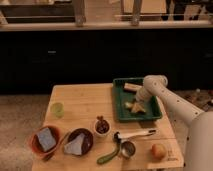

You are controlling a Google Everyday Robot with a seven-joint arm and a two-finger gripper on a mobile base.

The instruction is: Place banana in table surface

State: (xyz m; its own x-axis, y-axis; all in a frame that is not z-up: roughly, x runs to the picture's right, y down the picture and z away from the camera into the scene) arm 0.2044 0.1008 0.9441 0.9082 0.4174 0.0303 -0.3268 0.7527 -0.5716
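The white arm (172,104) is reaching in from the right side of the counter (85,100) and is bending down over the dark green tray (120,100), which is sitting on the counter's far right part. The gripper (139,99) is hanging low inside the tray, toward its middle. The gripper is about half open and is closing, but I cannot tell whether it is gripping anything. The banana (133,106) is lying in the tray, in the near half, just beside and below the gripper; whether the two are touching cannot be determined. It is not resting on the bare counter. A blocky tan piece (132,87) is lying in the far half of the tray, just beside the arm's wrist. On the counter's left side a small green cup (57,109) is standing alone. Along the near edge, an orange bowl (46,140) is holding a grey-blue block, and a dark bowl (79,142) just beside it is holding a pale grey item. A small white cup (102,126) with dark red contents is standing near the counter's middle. In front of the tray, a white-handled utensil (136,134) is lying crosswise, with a metal cup (127,148) and a green curved pod (107,158) nearer the edge. A round orange fruit (159,151) is sitting at the near right corner.
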